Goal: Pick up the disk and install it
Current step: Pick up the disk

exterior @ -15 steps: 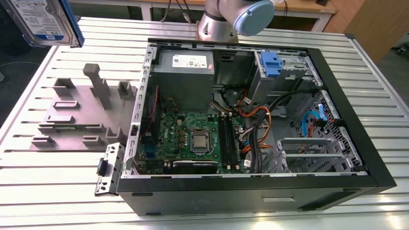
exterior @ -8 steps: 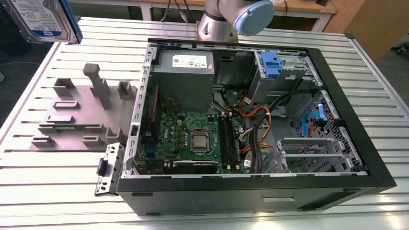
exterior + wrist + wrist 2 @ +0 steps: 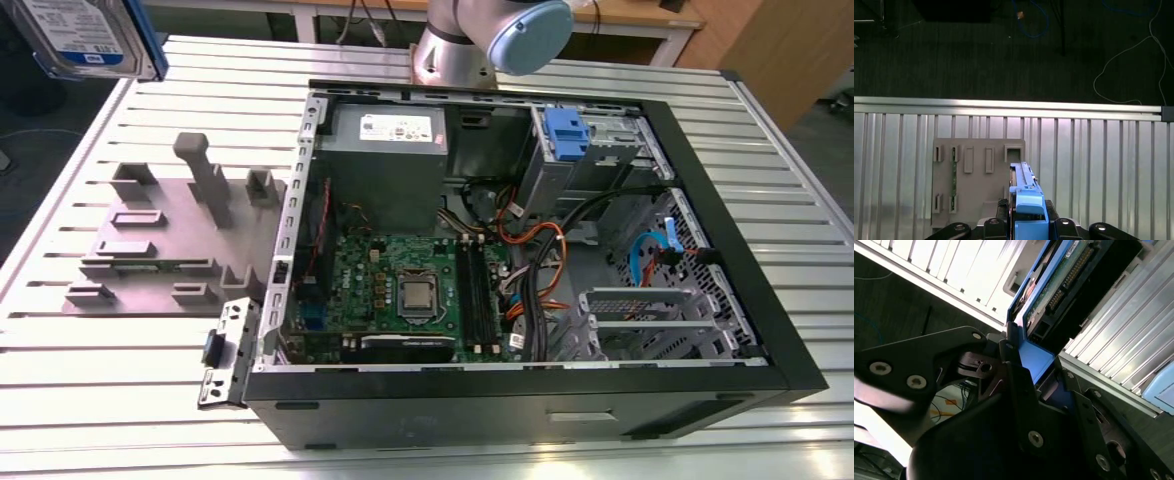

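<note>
The disk (image 3: 83, 36) hangs in the air at the top of the exterior view's left, above the table's far corner, with its white-and-blue label facing the camera. In the second wrist view the disk (image 3: 1069, 280) shows its blue rail frame and connector edge, clamped between my black fingers (image 3: 1015, 371). The first wrist view has the disk (image 3: 1026, 197) edge-on, and my gripper (image 3: 1029, 224) is shut on its blue frame, above the grey fixture plate (image 3: 979, 185).
An open black computer case (image 3: 787, 330) lies on the slatted metal table (image 3: 134, 390), with a grey power supply (image 3: 387, 140), a motherboard, and a silver cage with a blue latch (image 3: 567, 135). The grey fixture plate (image 3: 147, 250) sits beside it. The arm's base (image 3: 467, 45) stands behind.
</note>
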`<control>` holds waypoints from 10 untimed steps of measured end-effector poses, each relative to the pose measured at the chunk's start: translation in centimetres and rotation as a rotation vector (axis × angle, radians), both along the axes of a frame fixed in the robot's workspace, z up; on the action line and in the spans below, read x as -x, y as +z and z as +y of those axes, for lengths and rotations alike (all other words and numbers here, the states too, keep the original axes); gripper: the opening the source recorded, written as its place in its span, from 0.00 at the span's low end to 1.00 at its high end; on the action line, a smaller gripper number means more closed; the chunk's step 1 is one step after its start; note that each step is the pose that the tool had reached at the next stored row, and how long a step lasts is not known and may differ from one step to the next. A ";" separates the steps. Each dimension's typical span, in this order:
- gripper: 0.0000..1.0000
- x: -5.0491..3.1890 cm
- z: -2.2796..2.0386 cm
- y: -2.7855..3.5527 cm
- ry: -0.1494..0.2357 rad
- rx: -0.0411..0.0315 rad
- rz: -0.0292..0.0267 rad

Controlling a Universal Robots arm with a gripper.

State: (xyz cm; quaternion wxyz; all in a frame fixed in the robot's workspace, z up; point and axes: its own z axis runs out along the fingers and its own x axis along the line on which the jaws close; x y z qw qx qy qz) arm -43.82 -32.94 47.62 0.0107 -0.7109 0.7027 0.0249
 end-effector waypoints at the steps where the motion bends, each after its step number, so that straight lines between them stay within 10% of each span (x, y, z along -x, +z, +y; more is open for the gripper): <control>1: 0.37 0.00 0.00 0.16 0.000 0.0000 0.0001; 10: 0.37 0.00 0.00 1.39 0.000 0.0001 0.0002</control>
